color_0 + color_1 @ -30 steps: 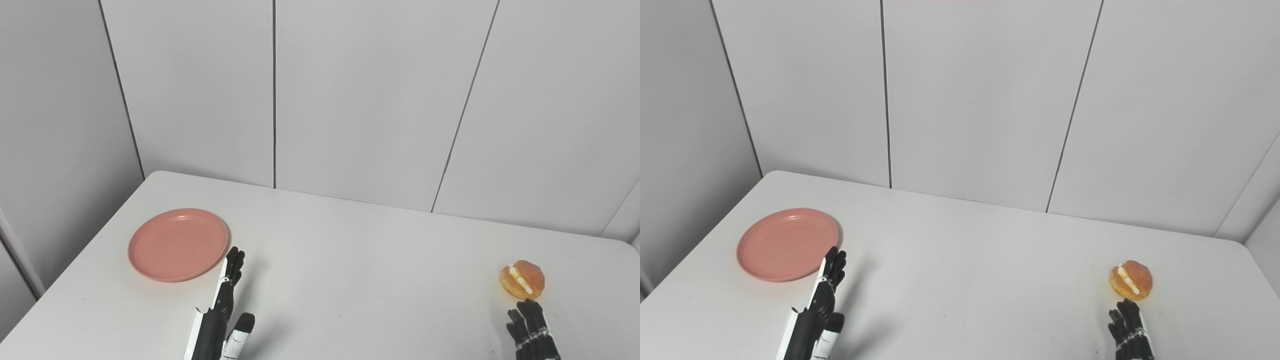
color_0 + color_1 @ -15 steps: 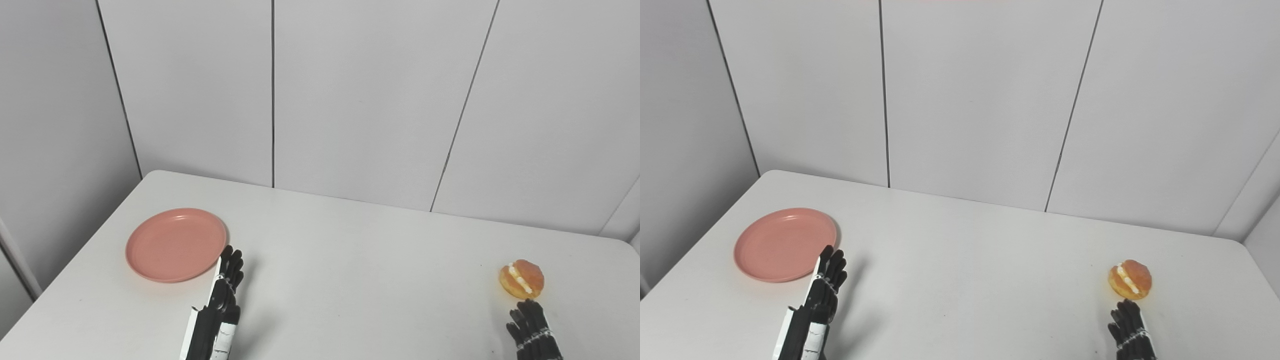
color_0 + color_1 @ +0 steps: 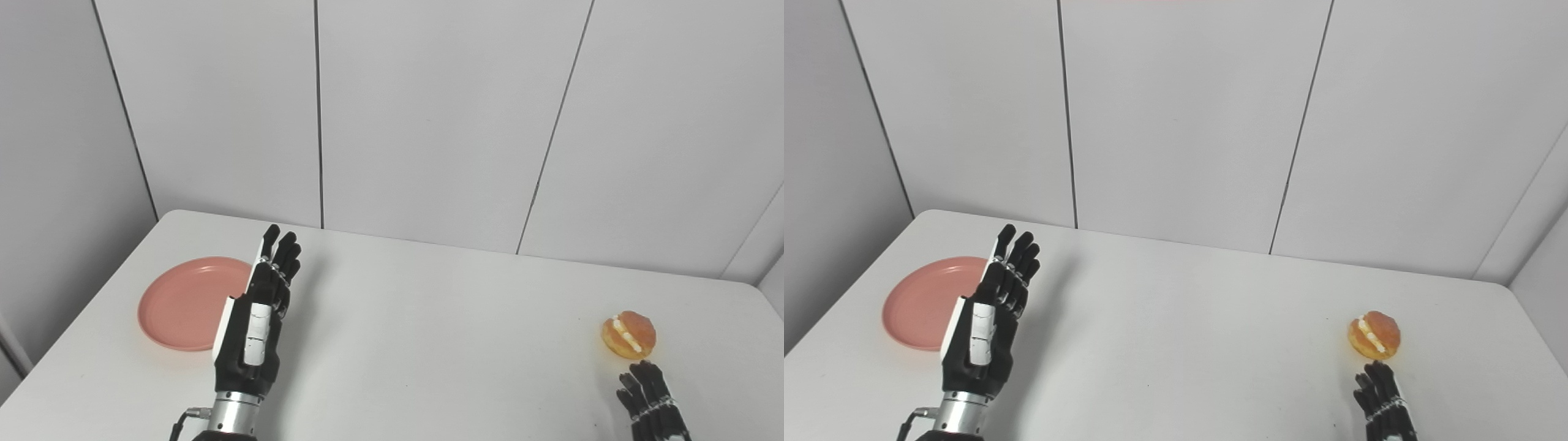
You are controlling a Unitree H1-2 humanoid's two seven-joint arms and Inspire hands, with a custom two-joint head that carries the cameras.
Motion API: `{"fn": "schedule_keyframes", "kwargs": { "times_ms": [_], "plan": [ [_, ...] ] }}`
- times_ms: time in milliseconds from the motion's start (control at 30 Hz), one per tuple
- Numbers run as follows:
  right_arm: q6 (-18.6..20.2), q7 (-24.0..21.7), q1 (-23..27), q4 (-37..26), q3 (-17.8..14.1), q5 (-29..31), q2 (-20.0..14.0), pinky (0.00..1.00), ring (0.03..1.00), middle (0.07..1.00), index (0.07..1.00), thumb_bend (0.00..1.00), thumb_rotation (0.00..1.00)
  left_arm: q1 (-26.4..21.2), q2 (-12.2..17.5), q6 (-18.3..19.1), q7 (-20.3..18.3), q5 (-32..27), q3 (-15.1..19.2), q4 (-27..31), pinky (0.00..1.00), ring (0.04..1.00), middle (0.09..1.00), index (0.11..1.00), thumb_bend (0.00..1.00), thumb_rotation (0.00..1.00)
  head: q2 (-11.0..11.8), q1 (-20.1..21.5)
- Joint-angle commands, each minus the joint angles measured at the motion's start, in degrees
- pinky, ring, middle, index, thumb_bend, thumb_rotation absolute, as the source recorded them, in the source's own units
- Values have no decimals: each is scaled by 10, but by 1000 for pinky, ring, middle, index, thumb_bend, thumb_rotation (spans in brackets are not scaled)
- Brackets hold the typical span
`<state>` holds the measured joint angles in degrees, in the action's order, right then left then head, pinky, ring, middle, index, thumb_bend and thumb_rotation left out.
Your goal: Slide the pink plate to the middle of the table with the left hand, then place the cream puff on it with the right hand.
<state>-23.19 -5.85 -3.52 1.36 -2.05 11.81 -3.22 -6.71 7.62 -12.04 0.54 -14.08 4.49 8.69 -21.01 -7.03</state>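
Note:
The pink plate lies flat near the table's left edge. My left hand is raised above the table just right of the plate, fingers straight and close together, open and holding nothing; it hides the plate's right rim. The cream puff, golden with a white cream stripe, sits at the right side of the table. Just below it at the picture's bottom edge are the fingertips of my right hand. They point up toward the puff without touching it, and the rest of the hand is cut off.
The white table has a rounded far-left corner and meets grey wall panels at the back. Its left edge runs diagonally close to the plate.
My left hand has risen from low on the table and reached forward, now covering the plate's right rim. The camera has shifted slightly right. Plate, puff and right hand are still.

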Motion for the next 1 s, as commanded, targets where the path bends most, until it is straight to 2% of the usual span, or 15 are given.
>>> {"fn": "schedule_keyframes", "kwargs": {
  "times_ms": [0,133,233,367,467,533,767,967],
  "plan": [
    [1,0,-7,87,-16,-14,-25,935,920,928,909,856,924,-51,9,-5,-13,-16,10,21,1000,966,952,944,922,869,0,0],
    [1,-1,-6,88,-15,-14,-23,935,919,929,913,853,927,-80,30,13,-6,-4,32,37,984,956,941,963,919,901,1,1],
    [0,-2,-5,90,-14,-12,-22,938,919,927,913,855,924,-99,54,23,-12,-17,51,29,979,944,942,958,938,898,2,2],
    [0,-1,-5,89,-14,-13,-21,937,918,927,911,852,925,-128,107,2,-40,-26,77,-32,998,938,932,943,970,908,1,3],
    [0,-1,-6,88,-13,-13,-20,937,916,926,911,851,927,-147,132,-17,-54,-34,95,-78,1000,935,918,912,989,889,1,4],
    [0,-2,-6,88,-13,-12,-20,938,917,926,911,844,929,-158,148,-31,-64,-36,105,-109,1000,943,927,922,975,902,0,5],
    [1,-2,-4,92,-12,-14,-22,934,920,929,912,846,936,-189,191,-53,-78,-36,133,-188,973,956,943,916,933,968,3,4],
    [-1,1,-4,94,-13,-17,-21,922,913,920,905,840,940,-201,216,-58,-103,-45,141,-229,999,997,970,912,911,959,3,5]
  ]
}}
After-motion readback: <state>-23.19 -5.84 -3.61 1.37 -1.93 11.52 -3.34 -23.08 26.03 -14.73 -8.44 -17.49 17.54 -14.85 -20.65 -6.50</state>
